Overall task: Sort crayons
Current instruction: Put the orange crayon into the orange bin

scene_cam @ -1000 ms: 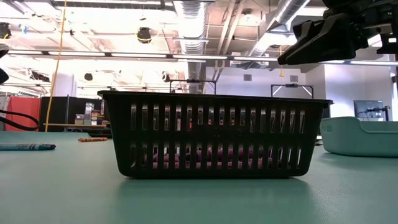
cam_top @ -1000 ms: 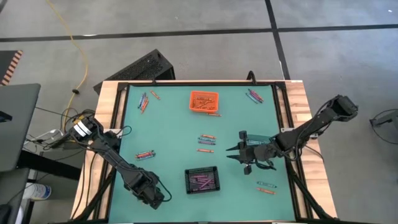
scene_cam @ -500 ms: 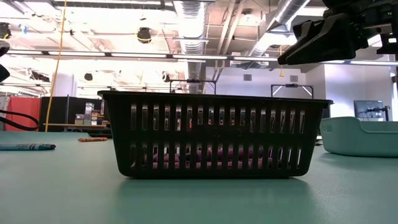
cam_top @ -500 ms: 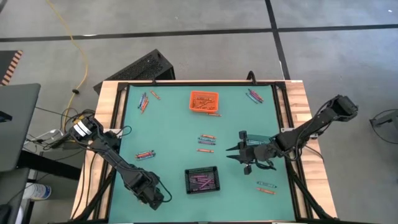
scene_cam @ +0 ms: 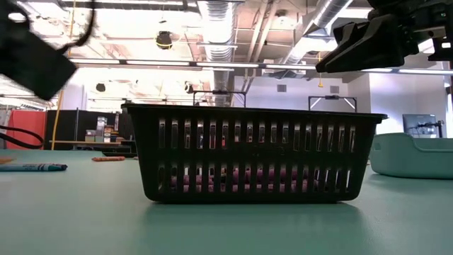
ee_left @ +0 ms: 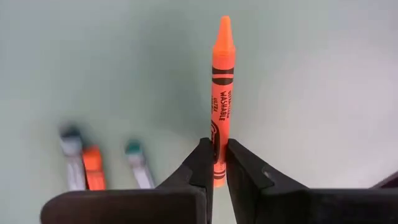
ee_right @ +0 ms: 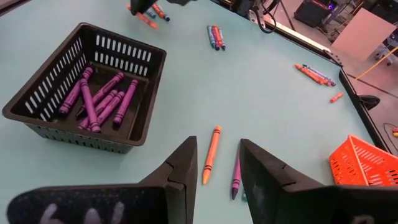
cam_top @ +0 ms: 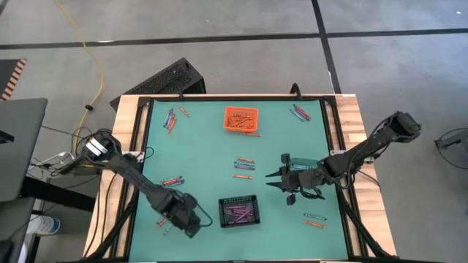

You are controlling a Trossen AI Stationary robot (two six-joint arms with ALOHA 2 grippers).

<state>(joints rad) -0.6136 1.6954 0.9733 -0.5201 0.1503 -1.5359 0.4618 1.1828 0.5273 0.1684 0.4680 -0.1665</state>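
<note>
Gripping an orange crayon (ee_left: 221,93), the left gripper (cam_top: 191,223) sits over the teal mat (cam_top: 205,146) at about 7 o'clock from the table centre, just beside the black bin (cam_top: 238,212) on its 9 o'clock side. In the left wrist view the two dark fingers (ee_left: 200,163) are clamped on the lower end of the crayon's wrap, and the pointed tip projects forward clear of the mat. Three loose crayons (ee_left: 93,168) lie on the mat below the held crayon, side by side. The black bin holds several purple crayons (ee_right: 99,96), all lying on its floor. The right gripper (cam_top: 291,187) hovers at about 4 o'clock from the table centre, near the black bin on its 3 o'clock side, jaws apart and holding nothing. Ahead of its fingertips, one orange crayon (ee_right: 211,154) and one purple crayon (ee_right: 236,174) lie near each other on the mat. The orange bin (cam_top: 240,118) stands at 12 o'clock and contains orange crayons. Further loose crayons remain on the mat: a group at 10 o'clock (cam_top: 170,117), a group at 2 o'clock (cam_top: 297,112), a group at 9 o'clock (cam_top: 172,180), a few at the centre (cam_top: 243,162) and two at 5 o'clock (cam_top: 313,219). In the low view a blue-grey crayon (scene_cam: 32,168) lies flat on the mat, well apart from the black bin.
</note>
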